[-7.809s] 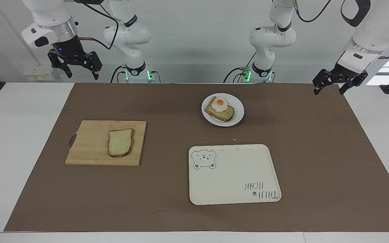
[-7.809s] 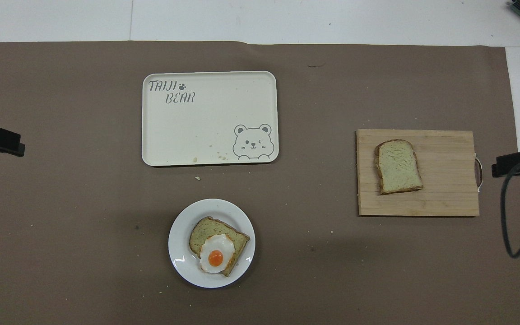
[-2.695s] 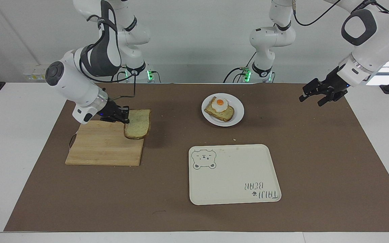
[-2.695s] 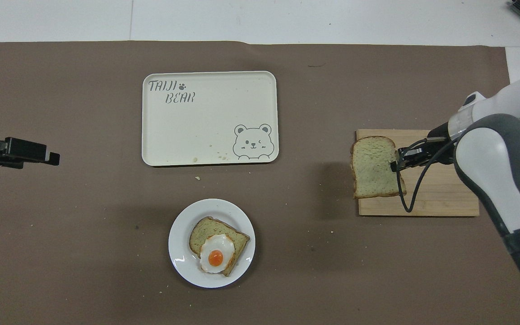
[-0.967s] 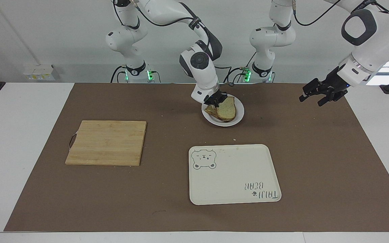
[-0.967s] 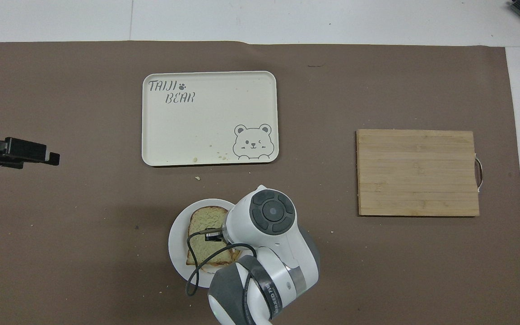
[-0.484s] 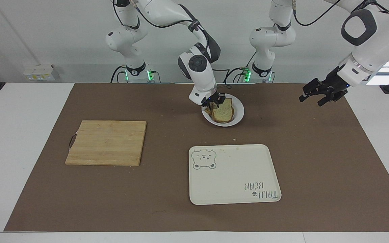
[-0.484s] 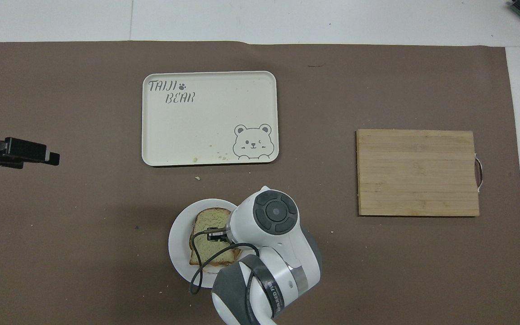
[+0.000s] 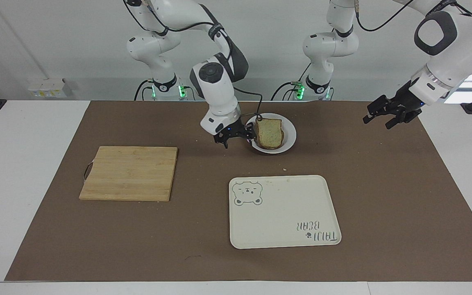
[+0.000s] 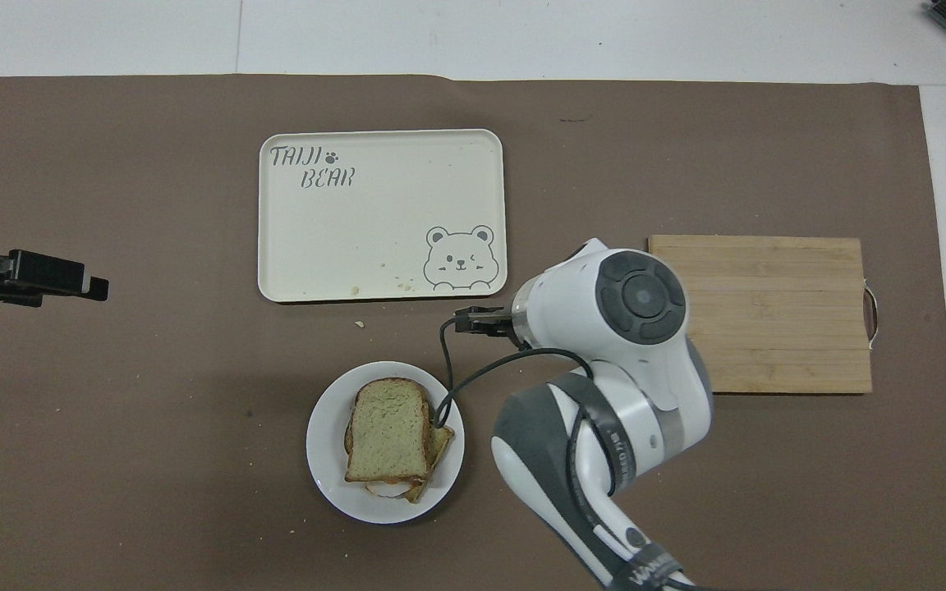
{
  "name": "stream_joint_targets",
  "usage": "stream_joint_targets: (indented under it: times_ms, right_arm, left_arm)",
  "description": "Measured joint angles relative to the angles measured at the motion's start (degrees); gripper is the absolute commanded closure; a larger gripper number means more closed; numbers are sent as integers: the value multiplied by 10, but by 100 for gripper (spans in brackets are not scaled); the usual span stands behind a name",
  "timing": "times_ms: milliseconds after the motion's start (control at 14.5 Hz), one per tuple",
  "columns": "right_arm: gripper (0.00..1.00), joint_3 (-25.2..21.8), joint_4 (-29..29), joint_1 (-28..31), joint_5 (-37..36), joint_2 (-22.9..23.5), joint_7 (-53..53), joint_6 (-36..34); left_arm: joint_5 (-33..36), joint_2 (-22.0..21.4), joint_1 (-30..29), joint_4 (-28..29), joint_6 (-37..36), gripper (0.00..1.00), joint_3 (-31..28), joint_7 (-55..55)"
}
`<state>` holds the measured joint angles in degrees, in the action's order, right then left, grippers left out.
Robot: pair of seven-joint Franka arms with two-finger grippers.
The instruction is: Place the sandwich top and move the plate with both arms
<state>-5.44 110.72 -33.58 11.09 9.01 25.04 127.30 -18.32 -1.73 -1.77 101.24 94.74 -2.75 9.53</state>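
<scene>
In the facing view the sandwich top (image 9: 269, 133) lies on the lower slice on the plate (image 9: 289, 137), a little above the frame's centre; the right gripper (image 9: 238, 137) hangs just beside the plate at its left rim, low over the brown mat (image 9: 178, 229), its fingers (image 9: 224, 141) spread wide and holding nothing, apart from the bread – one tip stands close to the plate's edge, though contact there cannot be made out. At the upper right of this frame the left gripper (image 9: 386, 115) waits in the air over the mat's corner, fingers parted and empty. The wooden cutting board (image 9: 129, 173) sits bare at centre left, and the cream tray (image 9: 283, 211) with its bear drawing lies below the plate. In the overhead view the sandwich top (image 10: 388, 430) shows whole at lower centre, covering most of the slice under it, whose crust and a rim of egg white peek out at the lower edge, on the plate (image 10: 329, 468); the right arm's wrist hides most of the right gripper (image 10: 477, 321), so its opening cannot be read here – only the facing view gives that. The left gripper (image 10: 71, 279) juts in at the left edge, while the tray (image 10: 383, 197) sits above the plate and the cutting board (image 10: 777, 312) at centre right, partly under the arm
</scene>
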Motion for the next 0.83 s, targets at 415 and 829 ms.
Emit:
stream_joint_targets:
  times_ms: [415,829]
  right_arm:
    - [0,-1,-36,102,-81,-81,-40,-142]
    - [0,-3,-100,231,-82,-126,-139,-266]
  left_arm:
    - [0,0,0,0,0,0,0,0]
    - [0,0,0,0,0,0,0,0]
